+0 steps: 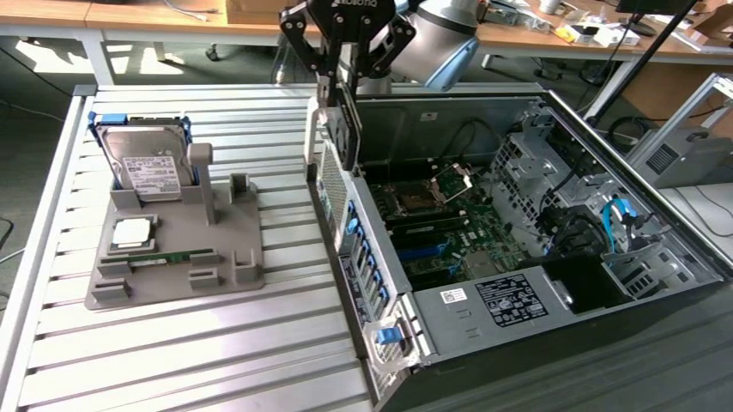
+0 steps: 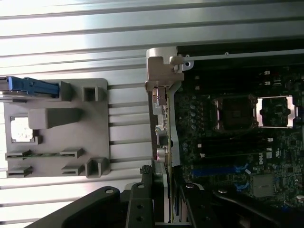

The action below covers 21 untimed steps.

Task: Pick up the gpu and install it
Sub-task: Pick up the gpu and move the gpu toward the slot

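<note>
Your end effector [image 1: 343,99] pinches the gpu [image 1: 346,142] upright just above the open computer case's rear wall [image 1: 343,245], where a slight tilt could snag its bracket [image 2: 160,71] on that wall.

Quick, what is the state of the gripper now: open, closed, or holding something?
Gripper: closed on the gpu, which hangs upright from it.
</note>
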Tool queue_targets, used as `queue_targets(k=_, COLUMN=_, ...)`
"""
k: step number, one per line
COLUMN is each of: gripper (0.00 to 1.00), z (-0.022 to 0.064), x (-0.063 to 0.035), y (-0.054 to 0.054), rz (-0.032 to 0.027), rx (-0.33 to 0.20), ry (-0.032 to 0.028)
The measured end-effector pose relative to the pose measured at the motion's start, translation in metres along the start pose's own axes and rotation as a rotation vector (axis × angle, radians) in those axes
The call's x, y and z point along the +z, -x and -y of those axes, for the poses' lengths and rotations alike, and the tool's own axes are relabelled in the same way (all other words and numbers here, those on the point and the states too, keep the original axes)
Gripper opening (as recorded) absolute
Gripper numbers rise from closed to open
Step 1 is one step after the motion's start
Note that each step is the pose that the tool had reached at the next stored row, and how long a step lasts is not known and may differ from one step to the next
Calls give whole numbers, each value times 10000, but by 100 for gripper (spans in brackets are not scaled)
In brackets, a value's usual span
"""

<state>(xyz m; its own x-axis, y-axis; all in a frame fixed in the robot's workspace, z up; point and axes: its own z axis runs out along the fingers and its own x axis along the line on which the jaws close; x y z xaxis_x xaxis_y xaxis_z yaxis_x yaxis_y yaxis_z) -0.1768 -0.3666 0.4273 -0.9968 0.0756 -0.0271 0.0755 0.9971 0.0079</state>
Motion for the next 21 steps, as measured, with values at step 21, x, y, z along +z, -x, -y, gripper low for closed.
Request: queue_targets(k=21, gripper=27, z=-14, x=5, y=183, rz=6, rx=-3, ry=-77)
